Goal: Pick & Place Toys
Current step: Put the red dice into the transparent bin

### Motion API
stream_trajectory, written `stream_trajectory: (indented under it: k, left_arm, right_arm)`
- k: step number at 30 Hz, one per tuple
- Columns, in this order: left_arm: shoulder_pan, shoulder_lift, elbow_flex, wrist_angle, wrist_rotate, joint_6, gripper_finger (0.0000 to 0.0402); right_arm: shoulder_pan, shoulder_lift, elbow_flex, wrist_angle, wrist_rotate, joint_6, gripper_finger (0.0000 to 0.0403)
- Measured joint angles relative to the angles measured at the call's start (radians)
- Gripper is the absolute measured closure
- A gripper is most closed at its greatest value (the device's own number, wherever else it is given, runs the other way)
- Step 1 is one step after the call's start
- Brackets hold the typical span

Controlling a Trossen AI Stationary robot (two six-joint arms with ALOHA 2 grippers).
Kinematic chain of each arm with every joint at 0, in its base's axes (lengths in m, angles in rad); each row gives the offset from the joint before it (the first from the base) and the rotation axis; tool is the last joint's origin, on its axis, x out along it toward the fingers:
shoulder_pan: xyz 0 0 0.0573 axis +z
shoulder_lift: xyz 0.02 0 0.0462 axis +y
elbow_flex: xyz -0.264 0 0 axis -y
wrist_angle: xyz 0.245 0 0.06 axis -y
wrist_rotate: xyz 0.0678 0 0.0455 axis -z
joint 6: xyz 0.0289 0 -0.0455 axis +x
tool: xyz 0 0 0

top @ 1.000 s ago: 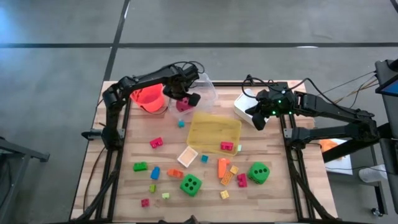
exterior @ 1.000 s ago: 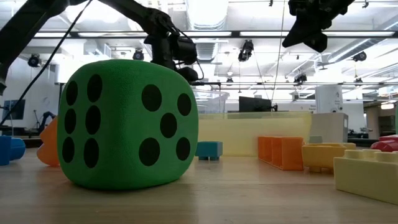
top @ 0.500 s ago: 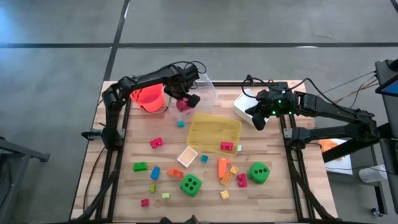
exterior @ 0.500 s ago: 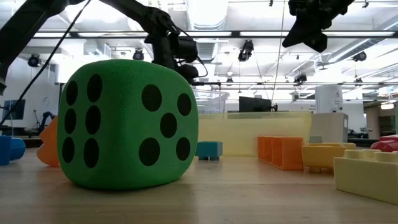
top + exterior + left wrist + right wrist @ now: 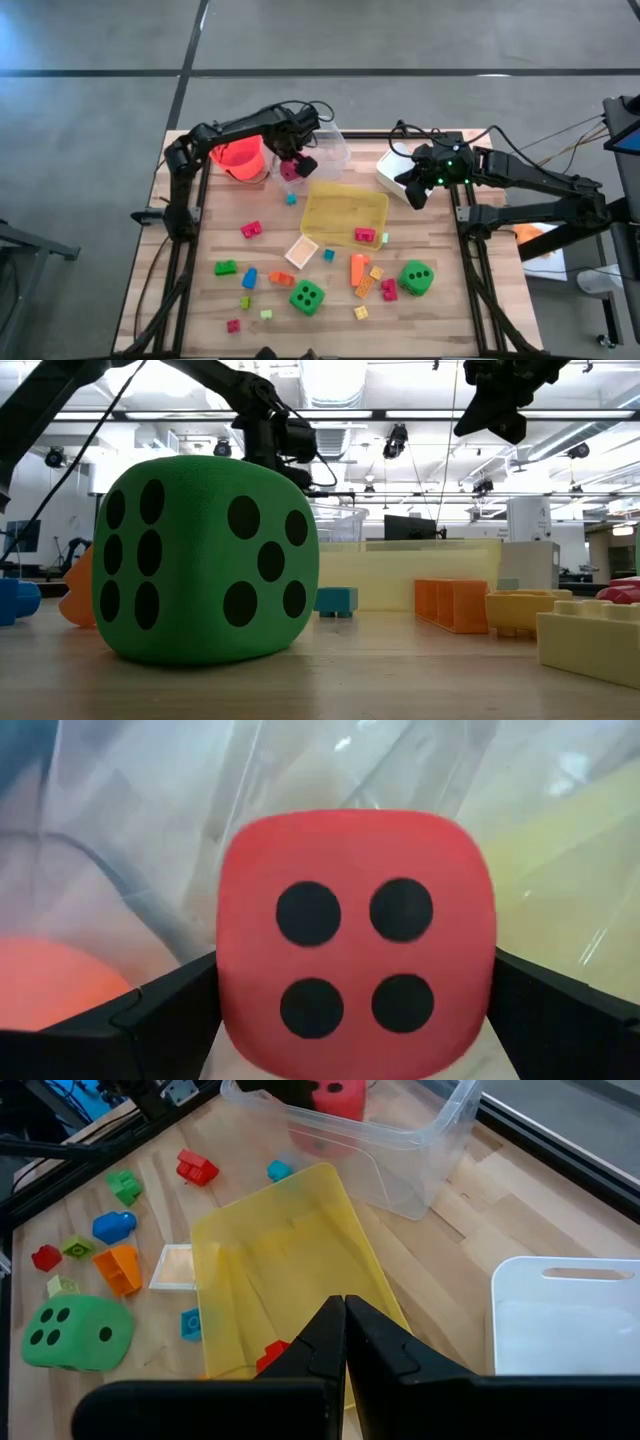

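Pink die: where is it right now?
The pink die sits between the left gripper's fingers, at the clear tray in the table's far left-centre, beside the orange bucket, just beyond the yellow tray.

The yellow tray [image 5: 345, 212] fills the middle of the table [image 5: 420, 315], with the clear tray [image 5: 335, 150] and orange bucket [image 5: 238, 158] crowding the far left corner. Scattered small blocks [image 5: 250, 278] and two green dice [image 5: 307, 296] clutter the near half. Bare wood lies open along the near right edge.

Left tool [image 5: 294, 164] spread wide around a load; right tool [image 5: 416, 193] closed, hovering.
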Motion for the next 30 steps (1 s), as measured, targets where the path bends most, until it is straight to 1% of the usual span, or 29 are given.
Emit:
stream_trajectory:
  k: [2,4,9,11,13,16,17,19,22,24,25,26,28,29,30]
  left_arm:
    - [-0.002,0.000,0.000,0.038,-0.023,0.008,0.0002]
    - [-0.003,0.000,0.000,0.003,-0.014,0.039,0.0002]
    - [-0.004,-0.002,0.005,0.057,-0.019,0.003,0.0002]
    - [-0.004,-0.003,0.020,0.057,-0.025,-0.009,0.0002]
    - [-0.006,-0.005,0.021,0.011,-0.028,-0.025,0.0002]
    - [-0.006,-0.004,0.012,-0.003,-0.030,-0.287,0.0002]
    - [-0.006,-0.004,0.012,-0.022,-0.033,-0.329,0.0002]
    - [-0.006,-0.006,0.012,-0.063,-0.027,-0.319,0.0002]
    - [-0.010,-0.006,0.011,-0.027,-0.048,-0.352,0.0002]
    - [-0.010,-0.006,0.013,-0.030,-0.048,-0.258,0.0002]
    - [-0.010,-0.006,0.012,-0.024,-0.021,-0.230,0.0002]
    - [-0.009,-0.006,0.011,-0.010,-0.004,-0.244,0.0002]
    - [-0.004,-0.006,0.014,0.013,-0.019,-0.324,0.0002]
    - [-0.005,-0.007,0.016,0.006,-0.034,-0.320,0.0002]
    - [-0.007,-0.014,0.017,0.004,-0.038,-0.286,0.0002]
  right_arm:
    - [0.000,0.000,0.000,0.000,0.000,0.000,0.0394]
    - [0.000,0.000,0.000,0.000,0.000,0.000,0.0394]
    - [0.000,0.000,0.000,0.000,0.000,0.000,0.0394]
    - [0.000,0.000,0.000,0.000,0.000,0.000,0.0394]
    - [0.000,0.000,0.000,0.000,0.000,0.000,0.0394]
    - [0.000,0.000,0.000,0.000,0.000,0.000,0.0394]
    - [0.000,0.000,0.000,0.000,0.000,0.000,0.0394]
    - [0.000,0.000,0.000,0.000,0.000,0.000,0.0394]
    - [0.000,0.000,0.000,0.000,0.000,0.000,0.0394]
    - [0.000,0.000,0.000,0.000,0.000,0.000,0.0394]
    - [0.000,0.000,0.000,0.000,0.000,0.000,0.0394]
    - [0.000,0.000,0.000,0.000,0.000,0.000,0.0394]
    - [0.000,0.000,0.000,0.000,0.000,0.000,0.0394]
    - [0.000,0.000,0.000,0.000,0.000,0.000,0.0394]
    - [0.000,0.000,0.000,0.000,0.000,0.000,0.0394]
